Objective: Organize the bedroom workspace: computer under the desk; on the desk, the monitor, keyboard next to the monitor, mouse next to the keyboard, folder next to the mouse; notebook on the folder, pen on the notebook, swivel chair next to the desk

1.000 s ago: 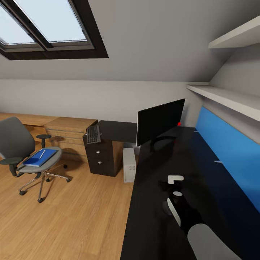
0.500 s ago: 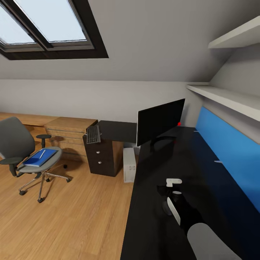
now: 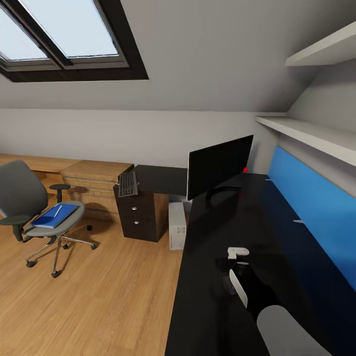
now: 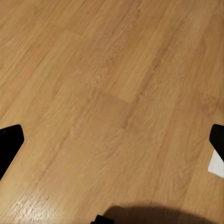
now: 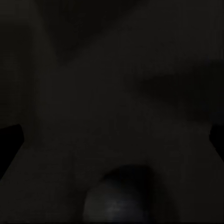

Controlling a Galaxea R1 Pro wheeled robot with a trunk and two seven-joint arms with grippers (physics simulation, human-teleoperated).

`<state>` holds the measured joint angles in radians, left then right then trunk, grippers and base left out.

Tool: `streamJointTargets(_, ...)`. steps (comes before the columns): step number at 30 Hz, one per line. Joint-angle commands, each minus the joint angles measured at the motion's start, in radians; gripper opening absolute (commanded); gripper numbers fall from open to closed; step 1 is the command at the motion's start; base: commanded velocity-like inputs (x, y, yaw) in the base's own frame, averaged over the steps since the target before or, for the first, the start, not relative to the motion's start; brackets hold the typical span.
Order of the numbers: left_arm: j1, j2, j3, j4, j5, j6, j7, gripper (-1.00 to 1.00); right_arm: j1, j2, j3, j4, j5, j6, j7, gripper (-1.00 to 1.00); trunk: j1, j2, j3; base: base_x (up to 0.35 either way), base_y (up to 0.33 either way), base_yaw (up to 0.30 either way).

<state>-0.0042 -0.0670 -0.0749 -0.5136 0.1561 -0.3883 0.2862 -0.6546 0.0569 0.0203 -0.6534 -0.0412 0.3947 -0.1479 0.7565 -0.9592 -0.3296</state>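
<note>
The monitor (image 3: pixel 217 168) stands on the black desk (image 3: pixel 212 316). The keyboard (image 3: pixel 127 184) lies on the desk's far wing above the drawer pedestal. The computer (image 3: pixel 177 225) stands on the floor under the desk. At the left is the swivel chair (image 3: pixel 22 195), apart from the desk, with the blue folder (image 3: pixel 52 217) and the white pen (image 3: pixel 58 211) on its seat. The notebook is out of view. A dark oval (image 3: pixel 226 284) beside my right arm may be the mouse. My right gripper (image 5: pixel 112 137) is open over the desk. My left gripper (image 4: pixel 112 140) is open above the floor.
A light-wood drawer chest (image 3: pixel 94 185) stands between chair and desk. A blue wall panel (image 3: pixel 316 207) and white shelves (image 3: pixel 306 133) run along the desk's right side. Wood floor (image 3: pixel 99 296) stretches between chair and desk. Skylights (image 3: pixel 64 34) sit in the sloped ceiling.
My right wrist has drawn back a little toward me over the desk. The camera and everything else have held still.
</note>
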Motion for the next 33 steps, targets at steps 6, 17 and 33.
streamJointTargets(6, 0.000, 0.001, -0.008, 0.000, 0.010, -0.003, 0.007, 1.00, 0.000, -0.001, 0.000, -0.002, -0.065, 0.051, -0.004, 1.00, 0.000, -0.001, -0.001, 0.000, 0.000, 0.000)
streamJointTargets(17, 0.000, 0.001, -0.008, 0.000, 0.010, -0.003, 0.007, 1.00, 0.000, -0.004, 0.000, -0.002, -0.128, 0.114, 0.010, 1.00, 0.000, -0.001, -0.001, 0.000, 0.000, 0.000)
streamJointTargets(33, -0.001, 0.001, -0.008, 0.000, 0.010, -0.006, 0.007, 1.00, 0.000, -0.007, 0.000, 0.002, -0.131, 0.153, 0.011, 1.00, 0.000, -0.001, -0.001, 0.000, 0.000, 0.000)
